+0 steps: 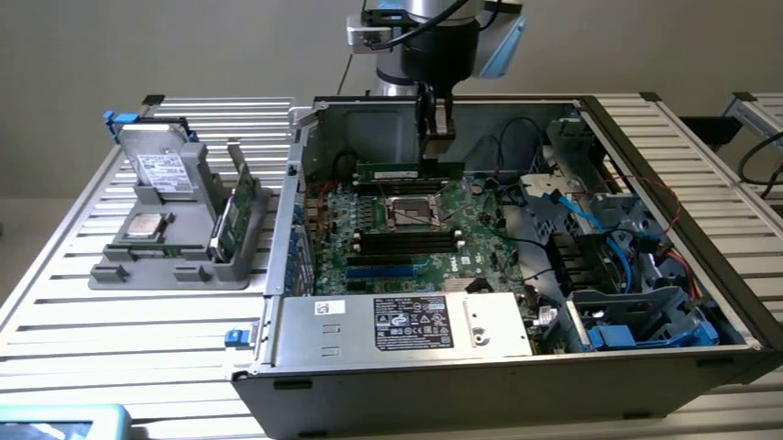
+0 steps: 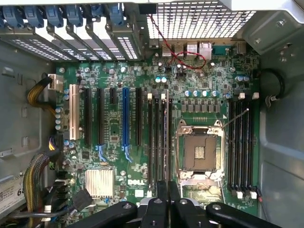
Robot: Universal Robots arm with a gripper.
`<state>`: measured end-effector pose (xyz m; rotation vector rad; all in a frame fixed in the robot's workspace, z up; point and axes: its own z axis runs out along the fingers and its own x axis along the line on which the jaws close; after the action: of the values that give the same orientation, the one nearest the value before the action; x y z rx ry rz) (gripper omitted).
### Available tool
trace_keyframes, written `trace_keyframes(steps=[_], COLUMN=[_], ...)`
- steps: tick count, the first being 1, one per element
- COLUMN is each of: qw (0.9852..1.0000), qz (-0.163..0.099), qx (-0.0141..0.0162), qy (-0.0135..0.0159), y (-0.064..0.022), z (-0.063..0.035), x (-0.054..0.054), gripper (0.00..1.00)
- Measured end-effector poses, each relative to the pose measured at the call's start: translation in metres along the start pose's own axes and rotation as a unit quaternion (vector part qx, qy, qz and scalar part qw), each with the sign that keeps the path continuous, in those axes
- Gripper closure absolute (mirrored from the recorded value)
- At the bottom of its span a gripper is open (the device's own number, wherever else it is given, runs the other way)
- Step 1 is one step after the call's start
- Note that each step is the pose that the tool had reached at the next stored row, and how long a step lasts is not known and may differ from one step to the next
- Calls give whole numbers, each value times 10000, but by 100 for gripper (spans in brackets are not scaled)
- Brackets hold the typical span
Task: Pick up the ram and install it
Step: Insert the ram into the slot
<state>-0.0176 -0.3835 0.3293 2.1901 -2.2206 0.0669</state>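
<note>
1. ram (image 1: 394, 171): upper centre of the exterior view, level, inside the case (image 1: 297, 156), over the motherboard (image 1: 483, 234) just beyond the CPU socket (image 1: 413, 212).
2. end effector (image 1: 435, 156): nearly fully closed, pinching the ram's top edge.
3. Step: pick done, install in hand. It doesn't look seated.
4. Seating calls for the edge parallel over a memory slot (image 2: 153, 142), notch matched, straight press.

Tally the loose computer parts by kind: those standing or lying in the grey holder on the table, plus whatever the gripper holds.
drive, in the grey holder: 1
processor chip, in the holder: 1
green card, upright in the holder: 1
ram, held in the shut gripper over the motherboard: 1
Total: 4
</note>
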Motion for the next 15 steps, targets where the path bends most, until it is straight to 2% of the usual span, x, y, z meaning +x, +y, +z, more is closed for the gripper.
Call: trace_keyframes(steps=[5, 7, 10, 15], qw=[10000, 10000, 10000, 9999], qz=[0, 0, -1, -2], qx=[0, 1, 1, 6], qy=[5, 16, 53, 140], y=[0, -1, -4, -14], z=[91, 121, 156, 202], x=[-5, -6, -8, -10], gripper=[88, 88, 88, 88])
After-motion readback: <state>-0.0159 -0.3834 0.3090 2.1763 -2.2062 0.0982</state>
